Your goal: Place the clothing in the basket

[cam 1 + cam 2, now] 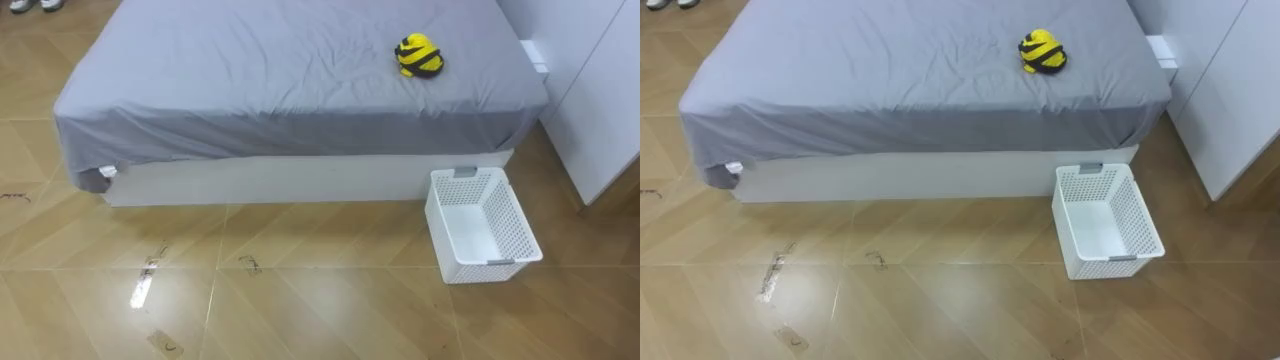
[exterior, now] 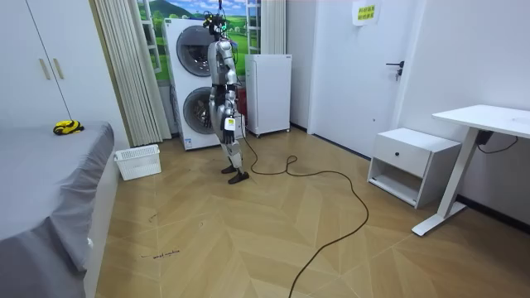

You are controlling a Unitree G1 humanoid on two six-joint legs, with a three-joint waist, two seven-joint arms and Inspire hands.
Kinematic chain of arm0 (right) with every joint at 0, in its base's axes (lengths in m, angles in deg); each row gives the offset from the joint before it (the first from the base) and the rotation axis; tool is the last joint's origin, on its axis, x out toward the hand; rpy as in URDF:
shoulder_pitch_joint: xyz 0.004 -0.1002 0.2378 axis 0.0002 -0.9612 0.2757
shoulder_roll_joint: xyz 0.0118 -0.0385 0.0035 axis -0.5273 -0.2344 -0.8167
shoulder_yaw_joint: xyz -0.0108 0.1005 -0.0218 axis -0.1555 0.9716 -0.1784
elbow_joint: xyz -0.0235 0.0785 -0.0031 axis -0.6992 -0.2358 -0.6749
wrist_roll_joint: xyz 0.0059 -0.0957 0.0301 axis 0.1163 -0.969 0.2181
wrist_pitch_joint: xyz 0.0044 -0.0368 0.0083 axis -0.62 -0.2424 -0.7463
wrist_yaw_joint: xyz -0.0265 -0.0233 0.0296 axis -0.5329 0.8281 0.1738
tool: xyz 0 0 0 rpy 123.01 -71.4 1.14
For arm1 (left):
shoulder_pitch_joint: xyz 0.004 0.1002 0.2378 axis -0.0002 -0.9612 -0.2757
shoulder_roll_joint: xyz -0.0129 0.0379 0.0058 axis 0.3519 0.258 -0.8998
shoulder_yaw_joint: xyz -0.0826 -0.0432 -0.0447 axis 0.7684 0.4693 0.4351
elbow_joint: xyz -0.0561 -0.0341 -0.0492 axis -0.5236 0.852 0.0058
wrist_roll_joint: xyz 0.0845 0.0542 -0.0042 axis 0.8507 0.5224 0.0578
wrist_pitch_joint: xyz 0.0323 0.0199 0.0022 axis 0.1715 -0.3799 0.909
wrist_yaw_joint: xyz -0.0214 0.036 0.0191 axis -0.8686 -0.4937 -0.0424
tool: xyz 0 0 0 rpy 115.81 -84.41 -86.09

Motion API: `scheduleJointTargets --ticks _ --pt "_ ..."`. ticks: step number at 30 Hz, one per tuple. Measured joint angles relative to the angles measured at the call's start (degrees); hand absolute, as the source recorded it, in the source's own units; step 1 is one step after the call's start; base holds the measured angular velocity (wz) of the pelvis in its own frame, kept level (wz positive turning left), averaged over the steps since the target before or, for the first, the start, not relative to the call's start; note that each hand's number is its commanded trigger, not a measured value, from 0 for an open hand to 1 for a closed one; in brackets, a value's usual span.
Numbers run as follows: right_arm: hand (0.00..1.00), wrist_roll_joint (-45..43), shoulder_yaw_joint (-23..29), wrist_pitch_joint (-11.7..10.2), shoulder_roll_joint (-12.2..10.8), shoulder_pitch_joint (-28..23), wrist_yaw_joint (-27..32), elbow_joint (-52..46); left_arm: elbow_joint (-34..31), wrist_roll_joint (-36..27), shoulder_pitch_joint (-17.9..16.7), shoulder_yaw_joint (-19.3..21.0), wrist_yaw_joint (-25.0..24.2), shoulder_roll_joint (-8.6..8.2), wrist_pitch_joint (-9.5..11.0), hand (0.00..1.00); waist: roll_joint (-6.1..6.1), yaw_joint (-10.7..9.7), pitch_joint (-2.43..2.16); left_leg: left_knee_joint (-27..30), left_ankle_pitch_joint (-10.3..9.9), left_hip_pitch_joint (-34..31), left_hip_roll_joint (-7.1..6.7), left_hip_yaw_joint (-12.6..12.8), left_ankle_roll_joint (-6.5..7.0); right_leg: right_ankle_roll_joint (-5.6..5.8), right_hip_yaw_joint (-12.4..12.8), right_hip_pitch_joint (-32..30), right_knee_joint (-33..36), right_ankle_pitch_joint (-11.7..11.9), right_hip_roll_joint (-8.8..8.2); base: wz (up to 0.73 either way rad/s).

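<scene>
Clothes (image 1: 419, 55) are lying upper right on the bed (image 1: 250, 80), basket (image 1: 492, 271) waiting below for them; robot hand state unclear.

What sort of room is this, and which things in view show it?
Most likely a bedroom with a laundry corner: a grey-covered bed, two stacked washing machines, and a white basket on the floor beside the bed.

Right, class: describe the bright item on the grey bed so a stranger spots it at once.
Find the wide bed under a grey sheet. Near its right end, beyond the white perforated plastic basket on the floor, lies a small bunched cloth. It alone is yellow with black bands.
</scene>
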Motion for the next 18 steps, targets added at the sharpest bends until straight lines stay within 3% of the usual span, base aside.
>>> scheduleJointTargets --ticks 18 --pt "0.00 0.03 -0.06 0.04 -0.10 -0.05 -0.60 0.35 0.00 -0.11 -0.20 0.62 -1.44 0.46 0.00 0.00 -0.74 0.26 -0.04 -0.31 0.00 -0.15 -0.04 0.53 0.00 0.00 0.51 -0.19 -0.76 0.00 0.00 -0.01"
